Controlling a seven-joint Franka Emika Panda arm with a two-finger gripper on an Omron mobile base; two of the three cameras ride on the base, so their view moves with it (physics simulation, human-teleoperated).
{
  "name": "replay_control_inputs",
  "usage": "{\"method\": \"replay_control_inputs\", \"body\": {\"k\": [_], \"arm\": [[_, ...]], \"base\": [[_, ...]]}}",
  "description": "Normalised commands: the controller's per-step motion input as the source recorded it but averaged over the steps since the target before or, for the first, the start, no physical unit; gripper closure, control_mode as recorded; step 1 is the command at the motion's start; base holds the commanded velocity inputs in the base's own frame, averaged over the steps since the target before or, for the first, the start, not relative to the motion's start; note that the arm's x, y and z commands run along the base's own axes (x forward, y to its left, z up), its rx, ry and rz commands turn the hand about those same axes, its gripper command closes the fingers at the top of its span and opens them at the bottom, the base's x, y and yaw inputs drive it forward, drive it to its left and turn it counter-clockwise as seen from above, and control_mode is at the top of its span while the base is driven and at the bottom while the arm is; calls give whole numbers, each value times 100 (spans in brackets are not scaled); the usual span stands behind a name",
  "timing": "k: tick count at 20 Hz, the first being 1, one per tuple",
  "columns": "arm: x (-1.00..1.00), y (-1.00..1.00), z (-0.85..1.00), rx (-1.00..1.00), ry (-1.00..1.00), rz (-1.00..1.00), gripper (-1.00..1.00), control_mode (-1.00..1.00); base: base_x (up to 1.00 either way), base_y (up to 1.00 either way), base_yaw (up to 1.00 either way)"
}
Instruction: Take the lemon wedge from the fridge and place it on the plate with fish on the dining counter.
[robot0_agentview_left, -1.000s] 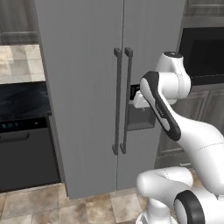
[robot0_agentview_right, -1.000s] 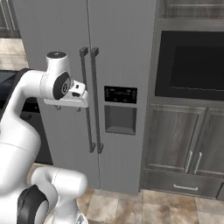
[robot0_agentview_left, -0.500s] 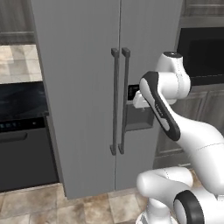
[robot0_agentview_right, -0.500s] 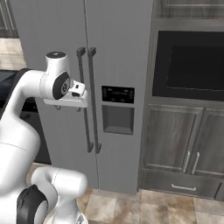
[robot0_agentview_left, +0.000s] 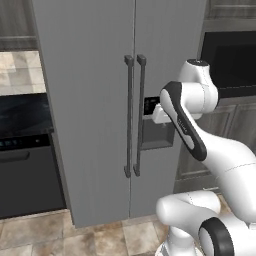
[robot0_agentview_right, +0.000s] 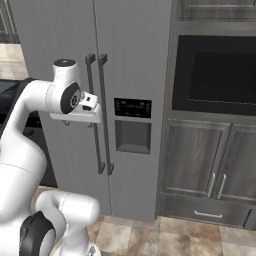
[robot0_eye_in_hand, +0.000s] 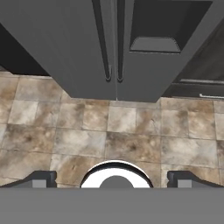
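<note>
The fridge (robot0_agentview_left: 85, 100) (robot0_agentview_right: 135, 50) is a tall grey two-door unit with both doors closed, so the lemon wedge is hidden. Its two dark bar handles (robot0_agentview_left: 134, 115) (robot0_agentview_right: 100, 115) meet at the middle seam, and a dispenser recess (robot0_agentview_right: 132, 135) sits in the right door. My arm is folded up in front of the right door, with the hand (robot0_agentview_right: 82, 107) at dispenser height. In the hand view my gripper (robot0_eye_in_hand: 112, 178) points down at the floor before the fridge (robot0_eye_in_hand: 65, 43), open, with nothing between its fingertips (robot0_eye_in_hand: 41, 178). The plate with fish and the dining counter are out of view.
A dark dishwasher (robot0_agentview_left: 25, 170) stands to the left of the fridge. To its right are a black built-in oven (robot0_agentview_right: 215, 75) and grey cabinet doors (robot0_agentview_right: 210, 170). Brown stone tiles (robot0_eye_in_hand: 109, 131) cover the floor.
The whole picture has slid slightly left in both base views, so the base has moved. The arm keeps its pose and the gripper stays open.
</note>
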Motion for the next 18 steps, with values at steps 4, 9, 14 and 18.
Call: {"method": "replay_control_inputs", "body": {"k": [4,9,14,18], "arm": [[0,0,0,0,0,0,-100,100],[0,0,0,0,0,0,-100,100],[0,0,0,0,0,0,-100,-100],[0,0,4,0,-4,0,-100,-100]], "base": [[14,0,0],[22,0,0],[11,0,0],[0,0,0]]}}
